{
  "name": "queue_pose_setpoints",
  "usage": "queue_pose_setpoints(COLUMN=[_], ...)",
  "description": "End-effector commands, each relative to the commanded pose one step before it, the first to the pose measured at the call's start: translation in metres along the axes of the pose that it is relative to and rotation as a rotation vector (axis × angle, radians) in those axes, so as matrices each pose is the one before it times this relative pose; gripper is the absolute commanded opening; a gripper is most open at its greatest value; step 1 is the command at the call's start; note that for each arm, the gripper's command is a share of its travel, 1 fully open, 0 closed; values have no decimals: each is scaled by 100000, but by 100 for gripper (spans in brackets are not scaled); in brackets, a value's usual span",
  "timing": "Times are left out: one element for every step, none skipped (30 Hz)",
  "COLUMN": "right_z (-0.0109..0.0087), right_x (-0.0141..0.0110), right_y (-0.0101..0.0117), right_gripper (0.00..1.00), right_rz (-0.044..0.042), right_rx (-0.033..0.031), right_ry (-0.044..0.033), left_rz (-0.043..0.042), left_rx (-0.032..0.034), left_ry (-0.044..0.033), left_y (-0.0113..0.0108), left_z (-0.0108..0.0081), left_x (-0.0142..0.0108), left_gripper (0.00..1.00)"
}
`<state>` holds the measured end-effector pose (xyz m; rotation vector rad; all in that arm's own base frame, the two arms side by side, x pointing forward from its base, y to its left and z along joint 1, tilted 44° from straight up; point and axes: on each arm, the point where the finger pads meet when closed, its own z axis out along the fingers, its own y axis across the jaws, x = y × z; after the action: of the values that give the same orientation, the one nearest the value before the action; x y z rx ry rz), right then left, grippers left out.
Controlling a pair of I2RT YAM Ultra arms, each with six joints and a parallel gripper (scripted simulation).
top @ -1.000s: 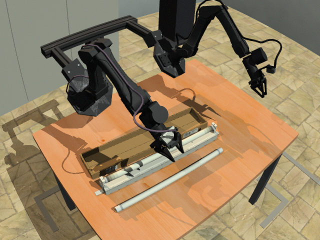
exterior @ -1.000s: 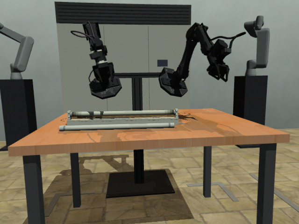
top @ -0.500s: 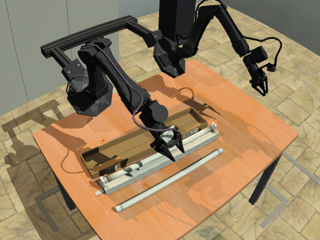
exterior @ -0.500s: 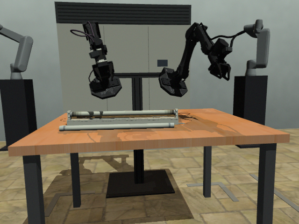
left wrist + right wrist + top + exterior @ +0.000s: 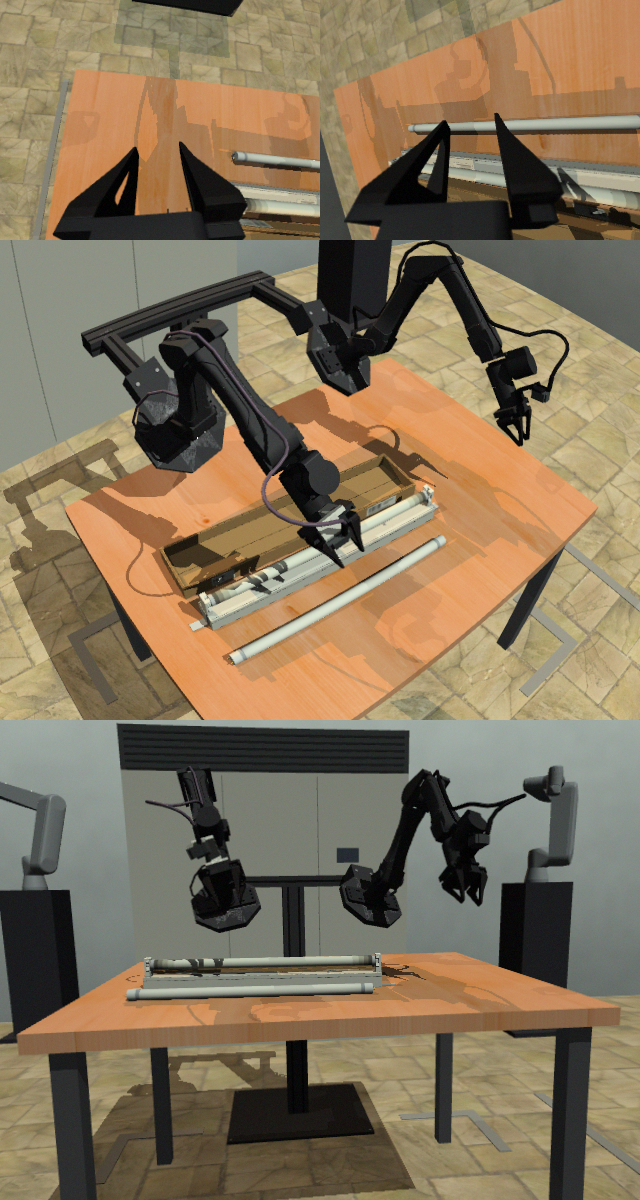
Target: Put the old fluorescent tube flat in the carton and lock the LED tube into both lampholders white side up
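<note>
The old tube (image 5: 392, 510) (image 5: 289, 961) (image 5: 280, 208) sits between the lampholders (image 5: 205, 600) (image 5: 428, 493) of the fixture (image 5: 310, 576) (image 5: 258, 980). The LED tube (image 5: 336, 601) (image 5: 248, 991) (image 5: 280, 160) (image 5: 560, 124) lies on the bench along the fixture's front, pale side visible. The open carton (image 5: 232, 550) appears flat behind the fixture, its visible floor bare. My left gripper (image 5: 523, 440) (image 5: 470, 903) (image 5: 158, 148) is partly open and empty, high beyond the tubes' far end in the top view. My right gripper (image 5: 351, 558) (image 5: 470, 121) is partly open and empty, high above the bench.
The carton stands close along the fixture's rear side. A small pale tab (image 5: 197, 625) sticks out at the fixture's near end in the top view. The bench (image 5: 496, 529) (image 5: 465, 1009) extends beyond both ends of the fixture. Arm shadows cross the bench and tube.
</note>
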<state>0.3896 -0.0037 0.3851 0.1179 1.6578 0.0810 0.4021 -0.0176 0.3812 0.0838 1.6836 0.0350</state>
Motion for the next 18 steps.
queue_pose_setpoints(right_z=[385,161,215,229,285,258,257,-687,562,118,289,172,183,198,0,0,212,222], right_x=[692,308,455,459,503,559,502,-1481,686,179,476,348,243,253,0,0,482,203], right_y=[-701,-41,-448,-476,-374,-330,-430,1288,-510,-172,-435,-334,-554,-616,0,0,-289,-681], right_gripper=[49,49,49,49,49,49,49,49,49,49,49,49,49,49,49,49,49,49], right_rz=[12199,3865,4329,4567,4924,5074,4159,-4179,-294,2101,3521,3737,4007,4277,0,0,4535,4874], right_rx=[2538,132,2389,2380,1579,1554,1589,-4800,1706,794,1949,1571,2782,3182,0,0,1340,3371], right_ry=[7275,2187,2244,2345,3023,3000,2059,-4267,2371,1050,2390,1898,1318,1419,0,0,2764,1317], left_rz=[8027,2391,3113,3430,3890,4168,4485,-6086,1772,1977,3393,3195,3544,3984,0,0,4283,4749], left_rx=[605,855,891,1029,1234,1333,1393,-4206,4643,667,1870,898,1020,1216,0,0,1256,1374], left_ry=[8431,2752,3344,3486,3921,3775,3754,-9144,4187,1418,3628,2647,2805,3041,0,0,3083,3205], left_y=[-1266,-634,-695,-777,-921,-959,-1014,1915,-1801,-456,-1034,-693,-773,-911,0,0,-938,-1021], left_z=[850,503,568,596,649,650,642,-1713,1316,292,695,423,452,484,0,0,498,516], left_x=[540,318,471,461,487,429,362,-2252,1238,124,633,276,263,218,0,0,213,176], left_gripper=[49,49,49,49,49,49,49,49,49,49,49,49,49,49,49,49,49,49])
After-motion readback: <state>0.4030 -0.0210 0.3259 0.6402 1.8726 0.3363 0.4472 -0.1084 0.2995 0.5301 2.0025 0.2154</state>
